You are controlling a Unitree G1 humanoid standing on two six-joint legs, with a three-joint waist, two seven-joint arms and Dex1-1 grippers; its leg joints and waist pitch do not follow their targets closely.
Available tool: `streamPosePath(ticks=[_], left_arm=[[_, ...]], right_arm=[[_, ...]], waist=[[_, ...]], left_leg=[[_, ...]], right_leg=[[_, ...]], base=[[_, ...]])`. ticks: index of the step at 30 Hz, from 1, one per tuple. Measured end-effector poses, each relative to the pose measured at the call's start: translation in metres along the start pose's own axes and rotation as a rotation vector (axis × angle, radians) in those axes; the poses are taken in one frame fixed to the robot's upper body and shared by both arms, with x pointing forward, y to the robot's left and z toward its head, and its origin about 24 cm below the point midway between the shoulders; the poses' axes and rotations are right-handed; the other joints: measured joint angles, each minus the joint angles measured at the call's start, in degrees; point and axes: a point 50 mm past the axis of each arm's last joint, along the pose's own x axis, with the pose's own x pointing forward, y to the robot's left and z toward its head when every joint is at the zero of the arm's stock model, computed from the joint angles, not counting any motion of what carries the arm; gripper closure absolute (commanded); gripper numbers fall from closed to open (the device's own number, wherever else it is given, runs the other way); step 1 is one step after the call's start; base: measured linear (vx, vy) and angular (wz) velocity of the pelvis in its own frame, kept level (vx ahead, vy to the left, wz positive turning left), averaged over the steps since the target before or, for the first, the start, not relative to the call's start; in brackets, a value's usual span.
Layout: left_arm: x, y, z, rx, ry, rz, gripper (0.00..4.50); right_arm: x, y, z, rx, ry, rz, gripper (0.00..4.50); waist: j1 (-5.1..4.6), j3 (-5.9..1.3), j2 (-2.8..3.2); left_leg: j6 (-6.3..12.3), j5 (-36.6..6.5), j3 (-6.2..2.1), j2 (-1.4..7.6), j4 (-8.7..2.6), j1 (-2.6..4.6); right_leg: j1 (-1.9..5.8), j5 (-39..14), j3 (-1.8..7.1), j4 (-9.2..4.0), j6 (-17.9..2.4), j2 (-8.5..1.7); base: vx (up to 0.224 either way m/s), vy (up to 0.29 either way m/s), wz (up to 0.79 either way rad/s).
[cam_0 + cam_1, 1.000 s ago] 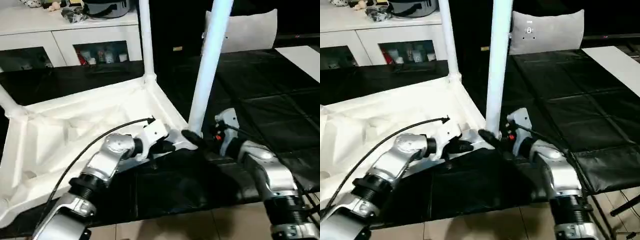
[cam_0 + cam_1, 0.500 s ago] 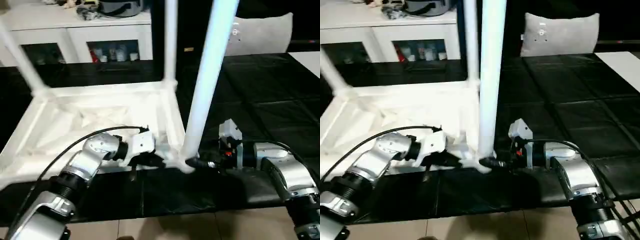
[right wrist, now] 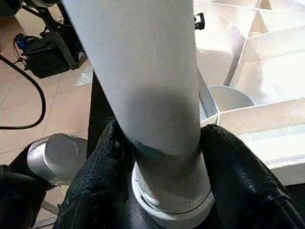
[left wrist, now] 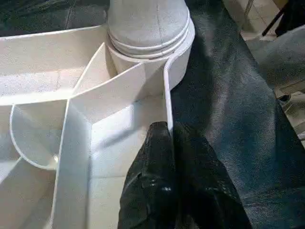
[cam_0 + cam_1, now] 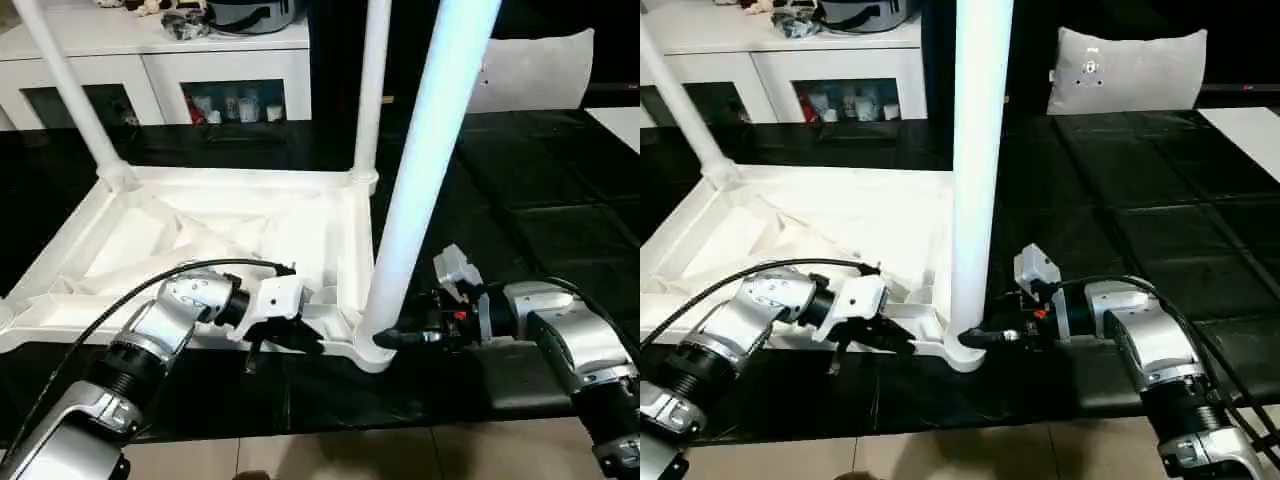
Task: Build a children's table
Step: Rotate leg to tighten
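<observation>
Left eye view: black mat (image 5: 560, 200), white cabinet (image 5: 160, 60) behind; left fingers (image 4: 157, 191) clenched, right fingers (image 3: 95, 191) grasping leg (image 5: 425, 170).

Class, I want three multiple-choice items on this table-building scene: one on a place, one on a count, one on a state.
1. Where is the right gripper?
A. at the foot of the nearest leg
B. on the cabinet
C. on the cushion

2. How many legs stand in the tabletop?
A. one
B. three
C. six

3. How does the tabletop lie?
A. ribbed underside up
B. smooth side up
C. on edge

Answers: 1 A, its black fingers flank the leg just above the corner socket. 2 B, three white legs rise from corners. 3 A, the cross-braced ribs face up.
</observation>
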Motion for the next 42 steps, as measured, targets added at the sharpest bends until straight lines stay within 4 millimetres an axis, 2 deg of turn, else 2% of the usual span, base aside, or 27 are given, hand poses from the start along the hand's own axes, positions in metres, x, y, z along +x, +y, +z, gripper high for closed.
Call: streamPosePath(ticks=[10, 12, 14, 17, 18, 21, 24, 26, 28, 33, 37, 39, 41, 42], left_arm=[[0.006, -0.002, 0.002, -0.024, -0.026, 0.002, 4.5], [0.007, -0.001, 0.001, -0.077, -0.034, 0.043, 4.5], [0.008, 0.003, -0.002, -0.137, -0.034, 0.122, 4.5], [0.013, 0.009, -0.001, -0.203, -0.036, 0.233, 4.5], [0.017, 0.012, 0.0, -0.224, -0.04, 0.274, 4.5], [0.031, 0.02, 0.006, -0.303, -0.069, 0.402, 4.5], [0.048, 0.027, 0.016, -0.386, -0.099, 0.511, 4.5], [0.053, 0.031, 0.021, -0.406, -0.102, 0.543, 4.5], [0.055, 0.032, 0.024, -0.404, -0.1, 0.555, 4.5], [0.053, 0.033, 0.026, -0.371, -0.093, 0.554, 4.5], [0.05, 0.033, 0.025, -0.349, -0.09, 0.548, 4.5], [0.047, 0.031, 0.023, -0.333, -0.085, 0.536, 4.5], [0.043, 0.03, 0.02, -0.312, -0.077, 0.513, 4.5], [0.041, 0.029, 0.019, -0.301, -0.075, 0.499, 4.5]], right_arm=[[0.001, 0.008, -0.007, 0.049, -0.046, -0.014, 2.58], [0.004, 0.007, -0.009, 0.061, -0.068, -0.076, 2.58], [0.01, 0.002, -0.009, 0.073, -0.1, -0.183, 2.58], [0.017, -0.007, -0.007, 0.084, -0.129, -0.365, 2.59], [0.019, -0.011, -0.006, 0.088, -0.137, -0.433, 2.6], [0.025, -0.022, -0.001, 0.135, -0.165, -0.63, 2.62], [0.031, -0.031, 0.003, 0.177, -0.191, -0.812, 2.62], [0.033, -0.033, 0.005, 0.187, -0.207, -0.876, 2.62], [0.033, -0.034, 0.005, 0.184, -0.222, -0.897, 2.06], [0.033, -0.033, 0.007, 0.193, -0.258, -0.89, 1.67], [0.031, -0.031, 0.006, 0.19, -0.267, -0.858, 1.33], [0.028, -0.03, 0.005, 0.178, -0.264, -0.822, 1.07], [0.021, -0.028, 0.003, 0.15, -0.247, -0.785, 0.99], [0.018, -0.027, 0.004, 0.126, -0.236, -0.753, 0.78]], waist=[[0.59, -0.03, 0.08], [0.5, -0.05, 0.1], [0.03, -0.04, 0.1], [-1.8, -0.08, 0.19], [-2.63, -0.08, 0.19], [-4.26, -0.08, 0.19], [-5.07, -0.08, 0.19], [-5.16, -0.1, 0.25], [-5.1, -0.11, 0.31], [-4.81, -0.11, 0.39], [-4.79, -0.11, 0.39], [-4.66, -0.1, 0.39], [-4.51, -0.08, 0.37], [-4.35, -0.08, 0.37]], left_leg=[[0.0, 0.0, 0.0, -0.01, 0.0, 0.09], [-0.02, 0.01, 0.0, 0.0, -0.01, 0.23], [-0.06, 0.03, 0.02, 0.01, 0.0, 0.23], [-0.11, 0.07, 0.0, -0.02, -0.01, 0.34], [-0.11, 0.08, -0.01, -0.02, 0.0, 0.32], [-0.1, 0.08, 0.0, -0.06, 0.07, 0.29], [-0.09, 0.07, -0.02, -0.08, 0.05, 0.25], [-0.08, 0.06, -0.03, -0.1, -0.07, 0.24], [-0.09, 0.06, -0.05, -0.1, -0.24, 0.18], [-0.09, 0.05, -0.06, -0.05, -0.55, 0.03], [-0.05, 0.02, -0.05, -0.05, -0.51, -0.11], [-0.05, 0.03, -0.06, -0.05, -0.51, -0.11], [-0.06, 0.03, -0.05, -0.04, -0.52, -0.11], [-0.06, 0.03, -0.05, -0.03, -0.51, -0.11]], right_leg=[[0.04, -0.02, 0.04, 0.05, 0.03, -0.02], [0.15, -0.02, 0.05, 0.06, 0.04, -0.02], [0.22, -0.14, 0.07, 0.13, 0.24, -0.02], [0.28, -0.16, 0.08, 0.01, 0.28, -0.03], [0.29, -0.16, 0.08, -0.09, 0.28, -0.03], [0.29, -0.16, 0.09, -0.2, 0.28, -0.03], [0.27, -0.16, 0.09, -0.21, 0.28, -0.03], [0.23, -0.15, 0.1, -0.21, 0.28, -0.03], [0.17, -0.13, 0.05, -0.18, 0.26, -0.02], [-0.01, -0.04, -0.01, -0.2, 0.04, 0.04], [-0.07, -0.04, 0.0, -0.24, 0.02, 0.04], [-0.08, -0.04, -0.01, -0.23, 0.02, 0.04], [-0.09, -0.04, -0.02, -0.22, 0.02, 0.04], [-0.09, -0.03, -0.02, -0.21, 0.01, 0.04]], base=[[0.0, 0.0, 0.0], [0.0, 0.0, 0.0], [0.0, 0.0, 0.0], [0.0, 0.0, 0.0], [0.0, 0.0, 0.0], [0.0, 0.0, 0.0], [0.0, 0.0, 0.0], [0.0, 0.0, 0.0], [0.0, 0.0, 0.0], [0.0, 0.0, 0.0], [0.0, 0.0, 0.0], [0.0, 0.0, 0.0], [0.0, 0.0, 0.0], [0.0, 0.0, 0.0]])
